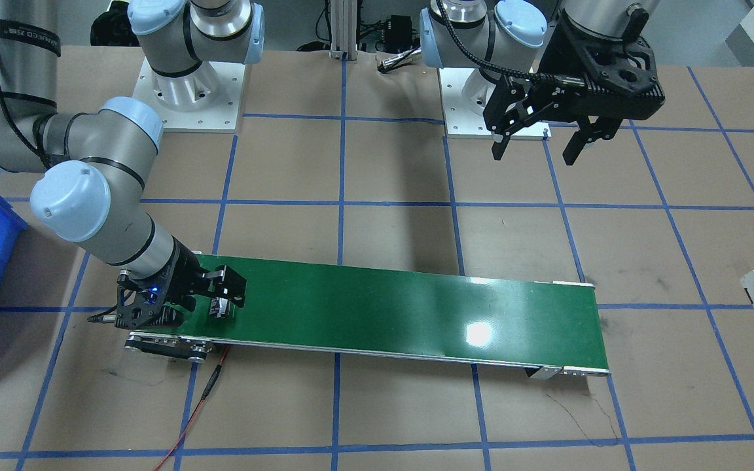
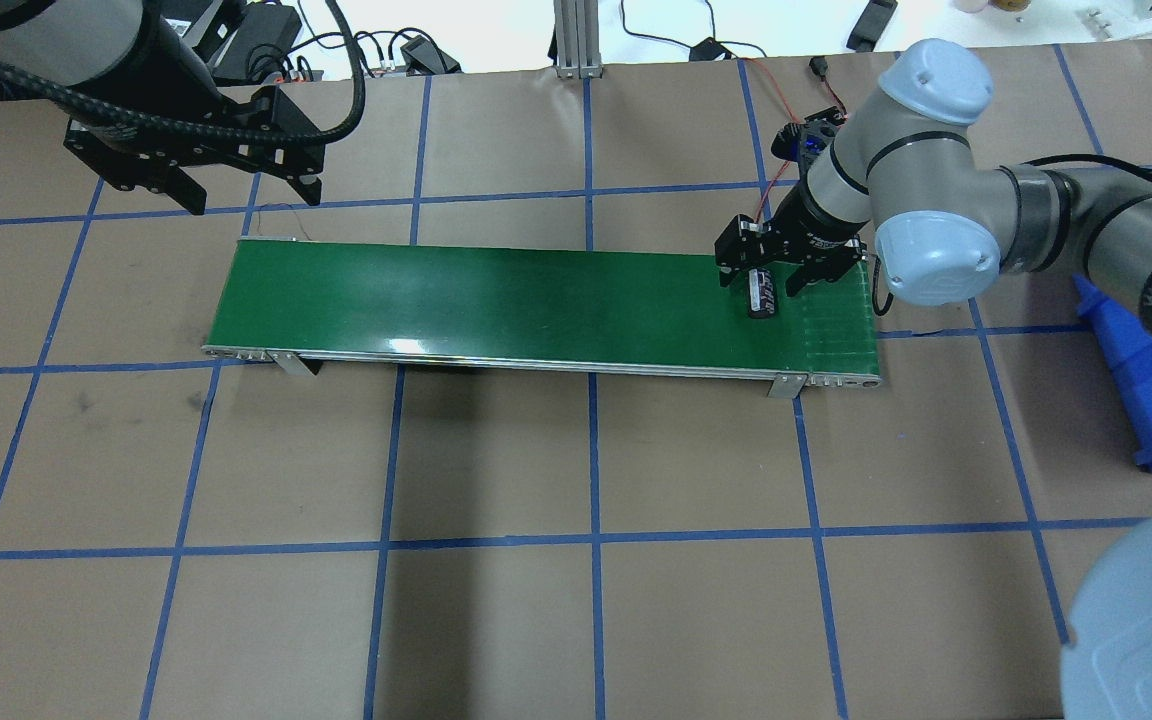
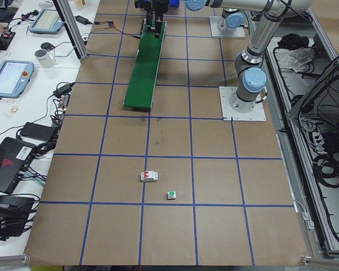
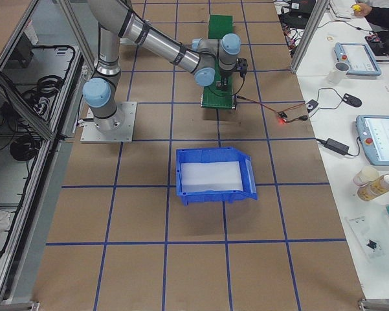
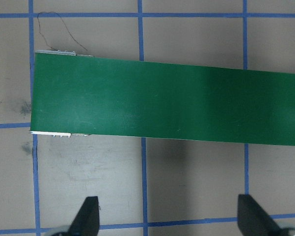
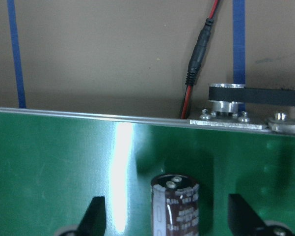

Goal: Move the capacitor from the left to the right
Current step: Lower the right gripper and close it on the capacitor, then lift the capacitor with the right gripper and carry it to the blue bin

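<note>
Two hands were in play here. Over on the left, the left hand (image 2: 248, 195) hung wide open and empty above the surface (image 2: 496, 600), just off the left end of the green belt (image 2: 496, 300), probably parked there to be out of the way. The belt ran across the middle, bare for most of its length. Near its right end lay the capacitor (image 2: 762, 298). The right hand (image 2: 761, 283) sat low around it, fingers spread on either side with a gap showing both ways, so not gripping yet. My guess: it was lined up to close and carry it toward the blue bin (image 2: 1151, 400) further right.
</note>
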You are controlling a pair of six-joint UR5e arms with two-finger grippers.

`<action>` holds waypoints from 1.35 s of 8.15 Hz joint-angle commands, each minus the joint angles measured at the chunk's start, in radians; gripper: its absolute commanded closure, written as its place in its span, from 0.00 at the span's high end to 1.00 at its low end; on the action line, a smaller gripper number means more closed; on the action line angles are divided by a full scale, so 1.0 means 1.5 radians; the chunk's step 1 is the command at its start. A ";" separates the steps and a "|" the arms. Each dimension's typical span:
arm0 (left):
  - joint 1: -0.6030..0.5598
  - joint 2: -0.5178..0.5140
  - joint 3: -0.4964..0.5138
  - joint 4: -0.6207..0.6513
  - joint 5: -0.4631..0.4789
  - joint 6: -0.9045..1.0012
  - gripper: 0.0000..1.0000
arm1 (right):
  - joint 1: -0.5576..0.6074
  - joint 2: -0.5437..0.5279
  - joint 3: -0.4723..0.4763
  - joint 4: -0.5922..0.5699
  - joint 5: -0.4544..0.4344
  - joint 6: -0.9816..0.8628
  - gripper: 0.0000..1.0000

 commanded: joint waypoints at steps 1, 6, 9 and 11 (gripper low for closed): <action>0.000 0.001 0.000 0.000 -0.001 0.000 1.00 | 0.001 0.002 -0.001 0.007 -0.051 -0.023 0.21; 0.000 0.001 0.000 0.000 -0.001 0.000 1.00 | -0.007 -0.015 -0.111 0.141 -0.130 -0.029 0.00; 0.000 0.001 -0.001 0.000 -0.001 0.000 1.00 | -0.135 -0.090 -0.127 0.190 -0.178 -0.240 0.00; 0.000 0.001 -0.001 0.000 -0.001 0.000 1.00 | -0.264 -0.108 -0.134 0.192 -0.180 -0.473 0.00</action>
